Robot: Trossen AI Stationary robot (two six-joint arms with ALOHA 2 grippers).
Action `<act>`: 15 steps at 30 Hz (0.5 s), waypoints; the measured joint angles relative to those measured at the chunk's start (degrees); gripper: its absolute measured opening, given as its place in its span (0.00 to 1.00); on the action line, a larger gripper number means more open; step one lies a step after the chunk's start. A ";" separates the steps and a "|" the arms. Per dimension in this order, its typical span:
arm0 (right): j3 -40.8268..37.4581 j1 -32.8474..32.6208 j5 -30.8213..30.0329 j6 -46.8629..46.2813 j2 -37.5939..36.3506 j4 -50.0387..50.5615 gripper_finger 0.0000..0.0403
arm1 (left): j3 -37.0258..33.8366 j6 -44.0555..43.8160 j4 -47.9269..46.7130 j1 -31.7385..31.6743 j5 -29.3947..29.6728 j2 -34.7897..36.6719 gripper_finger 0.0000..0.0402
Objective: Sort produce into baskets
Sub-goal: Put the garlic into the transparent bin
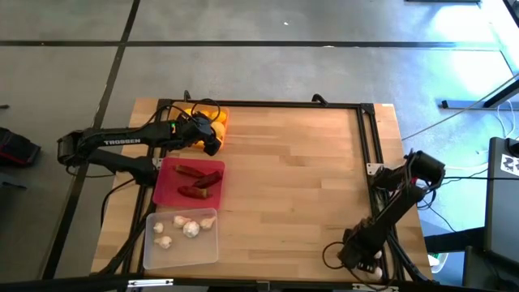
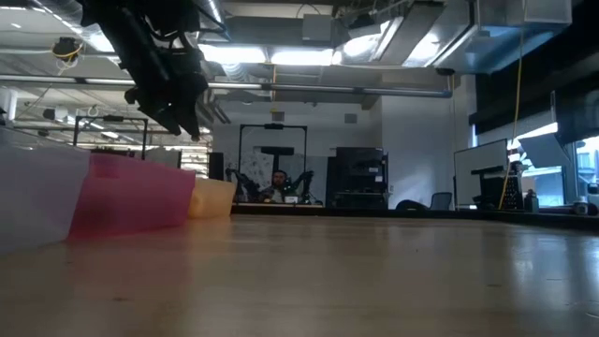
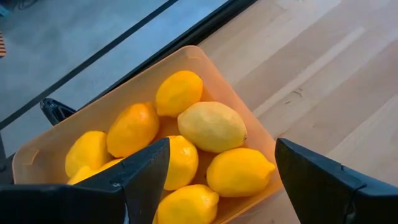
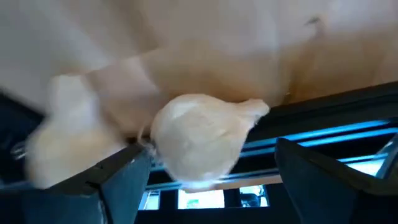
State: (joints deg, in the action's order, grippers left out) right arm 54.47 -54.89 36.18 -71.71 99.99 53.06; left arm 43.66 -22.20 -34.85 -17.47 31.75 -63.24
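Note:
Several lemons (image 3: pixel 211 124) lie in the orange basket (image 1: pixel 220 113) at the table's far left. My left gripper (image 3: pixel 222 146) hangs open just above them, holding nothing. Dark red chillies (image 1: pixel 199 180) lie in the red basket (image 1: pixel 166 191), and garlic bulbs (image 1: pixel 185 227) lie in the clear basket (image 1: pixel 154 251). At the near right corner my right gripper (image 4: pixel 212 149) is open and tipped down, with its fingers on either side of a loose garlic bulb (image 4: pixel 199 143) on the table. A second, blurred bulb (image 4: pixel 62 137) lies beside it. My right gripper stands open around the garlic bulb's sides (image 4: pixel 163 146), slanting down from above. The bulb rests on the table. I cannot tell whether either finger touches it.
A black metal frame rail (image 1: pixel 366 146) runs along the table's right side and near edge, close to the loose garlic. The three baskets stand in a row down the left side. Bare wood (image 1: pixel 292 186) lies between the baskets and my right arm.

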 joint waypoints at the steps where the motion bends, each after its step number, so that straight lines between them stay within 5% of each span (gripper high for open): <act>1: -0.76 -0.01 0.00 -0.17 0.19 -0.32 0.83 | 0.00 0.23 0.01 0.00 0.00 0.00 0.71; 6: -3.61 0.31 0.50 -0.21 0.15 -1.14 0.71 | 0.00 0.29 0.00 -0.02 0.00 0.00 0.71; 15: -3.45 1.75 -5.26 4.68 -0.67 0.72 0.29 | -0.02 0.48 1.43 0.00 0.00 0.00 0.71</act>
State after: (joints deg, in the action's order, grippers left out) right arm 51.03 -53.14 30.92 -67.03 99.32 53.78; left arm 43.64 -21.72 -33.42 -17.48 31.75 -63.24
